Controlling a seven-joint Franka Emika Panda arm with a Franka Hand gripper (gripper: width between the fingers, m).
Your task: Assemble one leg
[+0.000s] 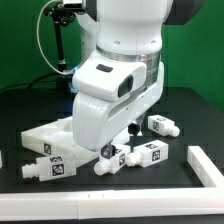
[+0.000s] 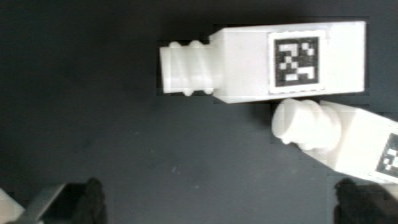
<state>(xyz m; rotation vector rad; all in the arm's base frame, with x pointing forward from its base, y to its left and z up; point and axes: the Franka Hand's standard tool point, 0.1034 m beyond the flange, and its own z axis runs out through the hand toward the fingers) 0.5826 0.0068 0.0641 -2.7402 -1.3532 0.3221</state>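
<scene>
Up close, the wrist view shows that the gripper point(image 2: 228, 198) has its two dark fingers point(image 2: 80, 195) spread wide, with nothing between them but bare black table point(image 2: 107, 140). Beyond the fingertips lies the leg point(image 2: 267, 62), flat on its side, its square tag point(image 2: 294, 58) facing the camera and its ribbed stub point(image 2: 180, 66) pointing away from the block. A second leg point(image 2: 347, 138) lies just beside it at a slant, its stub end close under the first block; whether the two touch cannot be told. Neither leg is between the fingers.

The exterior view gives the wider layout. The arm point(image 1: 115, 70) is folded low over the table point(image 1: 190, 105), and both fingertips show below its bulky white wrist housing, set well apart. Four legs lie scattered on the table around the arm's end: one point(image 1: 161, 125) towards the exterior view's right, two point(image 1: 148, 155) point(image 1: 112, 160) nearer the camera, and one point(image 1: 47, 168) further to the exterior view's left. Which of them are the wrist view's pair is unclear. A large flat white panel point(image 1: 45, 133) lies on the exterior view's left, partly behind the arm.
</scene>
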